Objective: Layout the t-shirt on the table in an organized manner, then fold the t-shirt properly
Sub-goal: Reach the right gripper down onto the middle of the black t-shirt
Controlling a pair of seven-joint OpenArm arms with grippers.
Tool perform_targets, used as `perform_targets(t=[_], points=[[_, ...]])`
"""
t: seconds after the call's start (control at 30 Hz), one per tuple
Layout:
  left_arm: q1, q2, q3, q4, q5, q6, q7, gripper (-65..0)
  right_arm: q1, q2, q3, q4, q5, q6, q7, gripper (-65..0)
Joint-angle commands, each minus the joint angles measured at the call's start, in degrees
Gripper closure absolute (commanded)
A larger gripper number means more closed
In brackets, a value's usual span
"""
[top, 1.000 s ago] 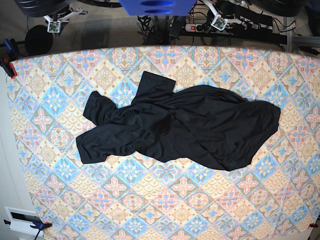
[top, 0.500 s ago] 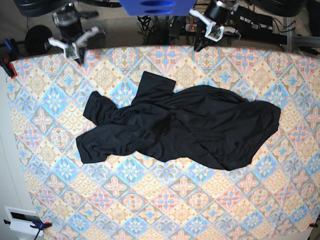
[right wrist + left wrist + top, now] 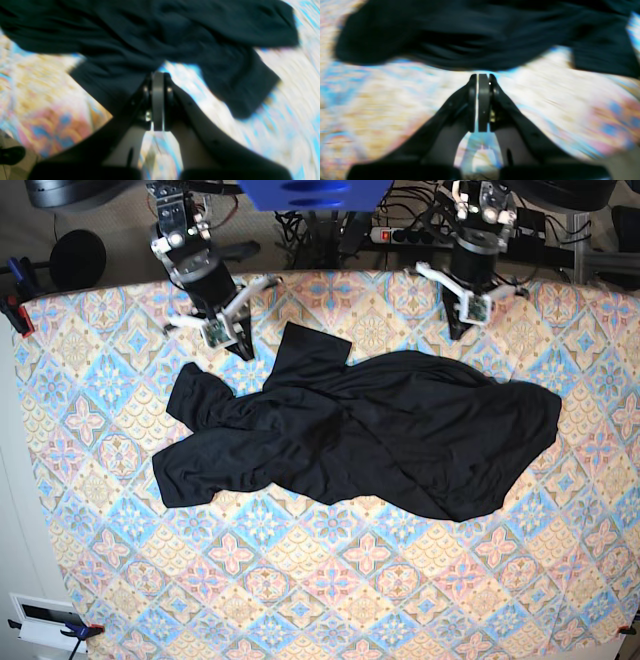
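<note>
Our left gripper [image 3: 455, 330] and right gripper [image 3: 243, 348], both pinched shut and empty, have come down at twelve o'clock over the table [image 3: 100, 580] to the crumpled t-shirt [image 3: 380, 435], so we think spreading starts now.

The soft thin fabric t-shirt [image 3: 370, 435] is plain solid black, no print. The wide flat worktop [image 3: 330, 580] shows pastel tiles: blue, pink, peach and cream diamond medallions.

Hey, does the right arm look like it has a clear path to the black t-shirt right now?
Probably yes. The right gripper hangs shut over bare table just beside the crumpled t-shirt, with nothing between them. Its jaws would need to open before it can take hold of the fabric.
</note>
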Motion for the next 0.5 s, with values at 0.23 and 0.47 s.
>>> perform_targets(t=[0.23,0.47], points=[[-2.3,-5.7,-4.2,0.9,-0.4,-0.1,-1.1,-0.2,5.0,0.1,-6.5,1.2,0.2,-0.1,0.2,-0.3],[-2.3,-5.7,-6.7,0.8,-4.4,-0.1,-1.1,-0.2,19.6,-0.2,-14.6,0.7,0.2,-0.3,-11.6,-4.8]])
